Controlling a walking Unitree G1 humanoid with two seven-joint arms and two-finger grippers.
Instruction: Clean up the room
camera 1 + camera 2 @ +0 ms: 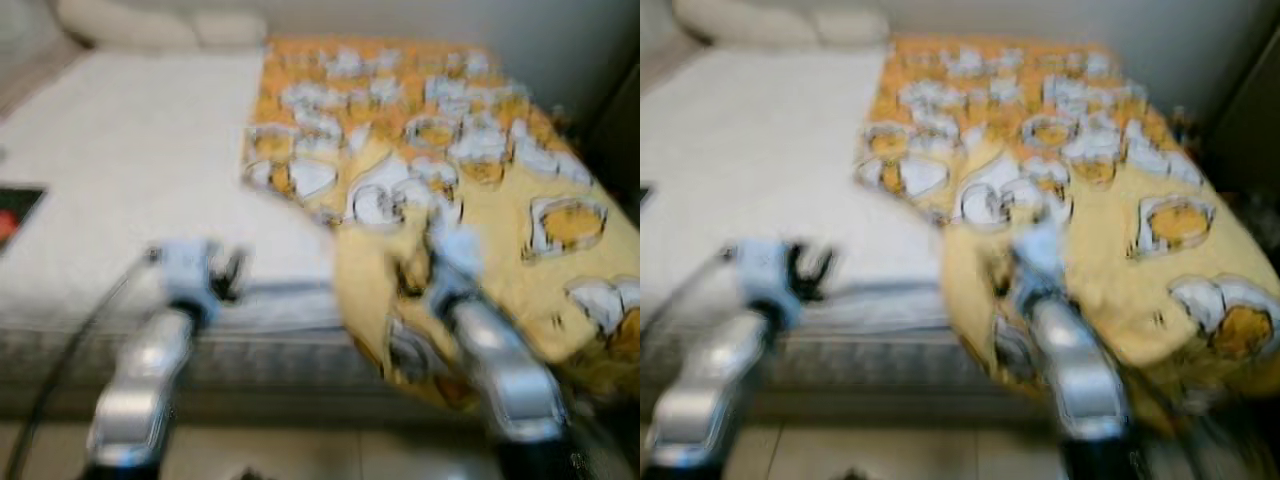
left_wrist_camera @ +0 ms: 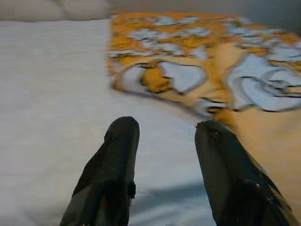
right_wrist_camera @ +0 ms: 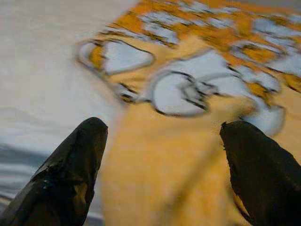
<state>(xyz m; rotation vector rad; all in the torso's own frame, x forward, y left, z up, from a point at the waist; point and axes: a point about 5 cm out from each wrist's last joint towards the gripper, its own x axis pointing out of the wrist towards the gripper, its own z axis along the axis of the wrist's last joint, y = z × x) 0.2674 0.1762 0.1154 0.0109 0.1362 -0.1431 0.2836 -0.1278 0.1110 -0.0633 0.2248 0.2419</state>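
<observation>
A yellow-orange blanket (image 1: 470, 190) with white and grey cartoon prints covers the right half of a bed with a white sheet (image 1: 130, 170). Its near corner is folded back and hangs over the bed's front edge. My right gripper (image 3: 162, 136) is open, fingers spread over the folded yellow corner. My left gripper (image 2: 160, 132) is open above the white sheet near the blanket's left edge, with nothing between its fingers (image 2: 120, 141). In the eye views both silver arms reach toward the bed's front edge, blurred.
White pillows (image 1: 150, 25) lie at the head of the bed. A dark flat object (image 1: 15, 210) rests on the sheet at the far left. A wall and dark furniture stand to the right of the bed. Pale floor shows below the mattress edge.
</observation>
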